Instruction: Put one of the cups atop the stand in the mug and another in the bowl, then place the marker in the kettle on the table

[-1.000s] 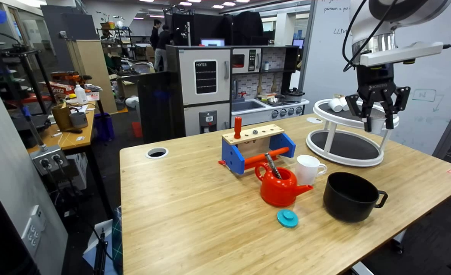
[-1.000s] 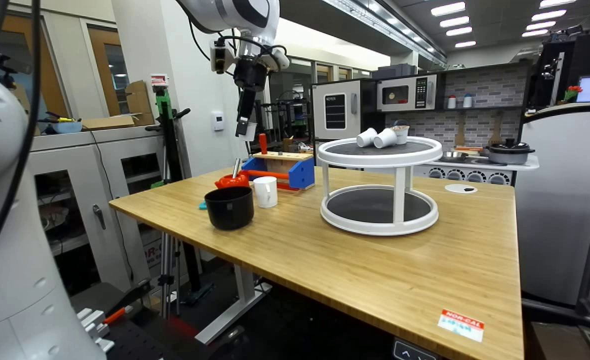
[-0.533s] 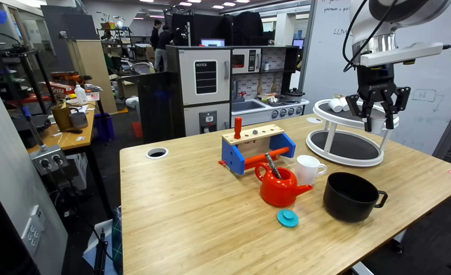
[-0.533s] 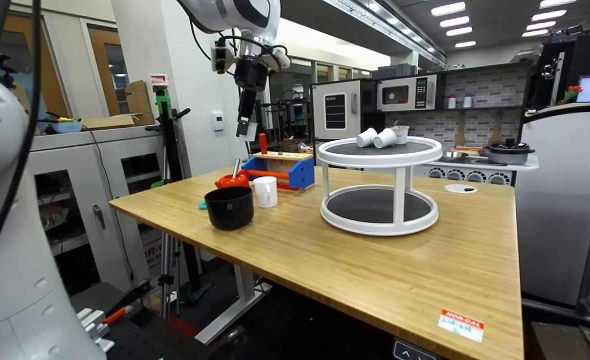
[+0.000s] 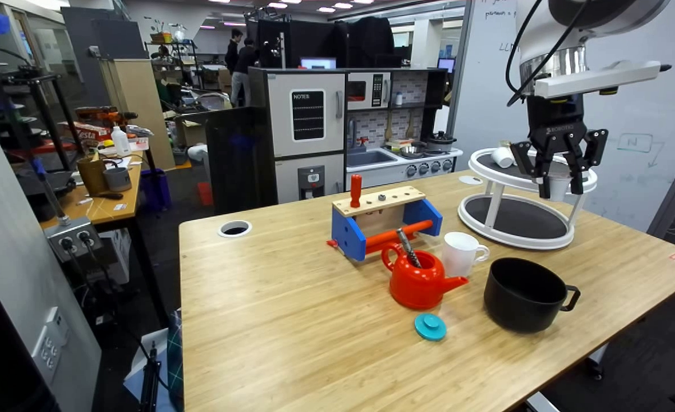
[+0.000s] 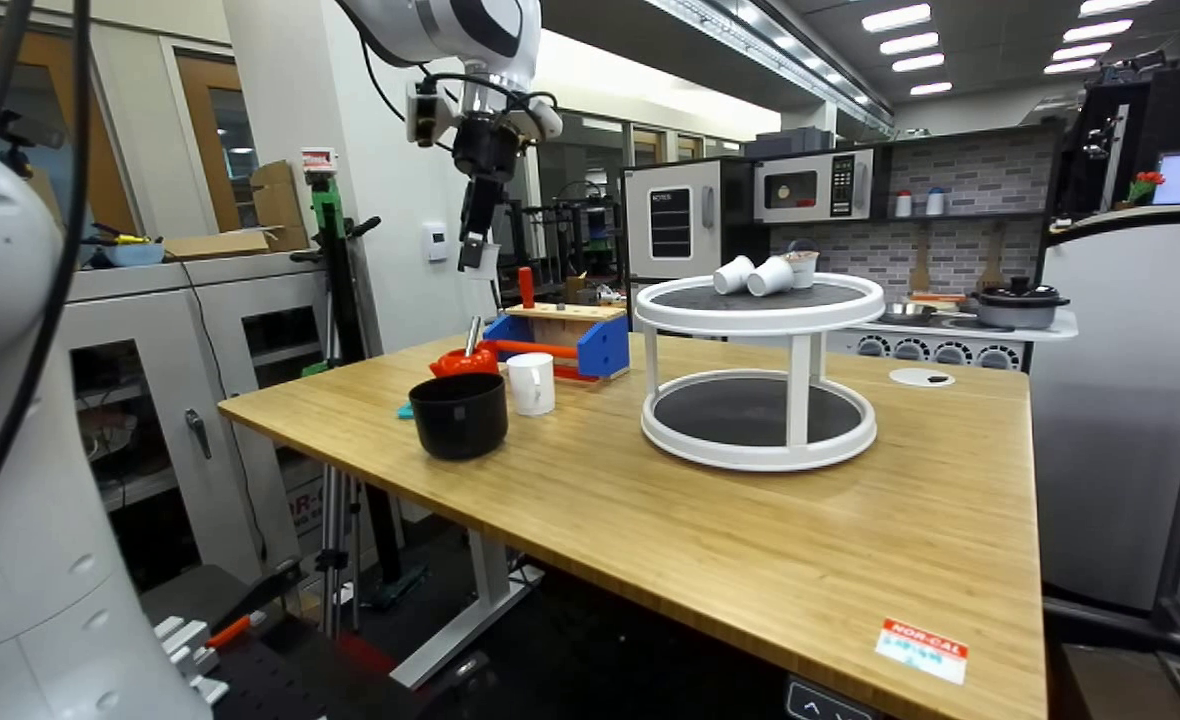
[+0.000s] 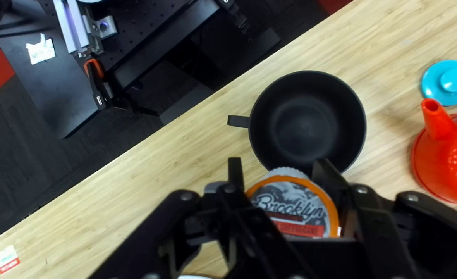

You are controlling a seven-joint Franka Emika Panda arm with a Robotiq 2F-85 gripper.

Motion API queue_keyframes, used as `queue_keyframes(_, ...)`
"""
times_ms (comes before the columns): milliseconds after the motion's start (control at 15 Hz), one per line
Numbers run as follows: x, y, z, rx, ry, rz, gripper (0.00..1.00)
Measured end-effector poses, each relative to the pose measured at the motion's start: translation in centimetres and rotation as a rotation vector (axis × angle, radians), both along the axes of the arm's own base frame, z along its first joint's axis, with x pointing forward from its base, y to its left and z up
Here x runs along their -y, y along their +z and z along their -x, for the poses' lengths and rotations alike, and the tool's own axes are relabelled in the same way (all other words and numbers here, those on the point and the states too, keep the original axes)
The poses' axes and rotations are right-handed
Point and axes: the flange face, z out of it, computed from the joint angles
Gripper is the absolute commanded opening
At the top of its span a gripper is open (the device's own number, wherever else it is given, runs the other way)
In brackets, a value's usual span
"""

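Note:
My gripper (image 5: 560,187) is shut on a small white cup (image 7: 298,205) with an orange-edged printed lid, held high above the table. In the wrist view the cup sits between the two fingers, with the black bowl (image 7: 306,120) beyond and below it; the bowl's inside looks bare. A white mug (image 5: 457,254) stands between the bowl and the red kettle (image 5: 417,289); its inside is partly visible. The marker (image 5: 409,249), slim and dark silvery here, leans upright out of the kettle. On the two-tier stand's (image 6: 760,322) top are a lying cup (image 6: 733,275), another lying cup (image 6: 770,277) and a third (image 6: 803,268).
A teal lid (image 5: 431,327) lies on the table before the kettle. Behind the kettle and mug is a blue block rack (image 5: 349,234) with a red peg (image 5: 356,191). The table's edge (image 6: 590,555) runs near the bowl, on the robot's side.
Over the last half second my gripper has shifted slightly left in both exterior views, carrying the cup. Before that it hung still. The things on the table and stand have not moved.

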Motion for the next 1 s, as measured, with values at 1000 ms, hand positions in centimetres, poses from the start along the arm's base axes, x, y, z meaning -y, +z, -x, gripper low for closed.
queue_keyframes(1000, -2.5, -6.9, 1.1, -0.148, 0.047, -0.129, 0.23)
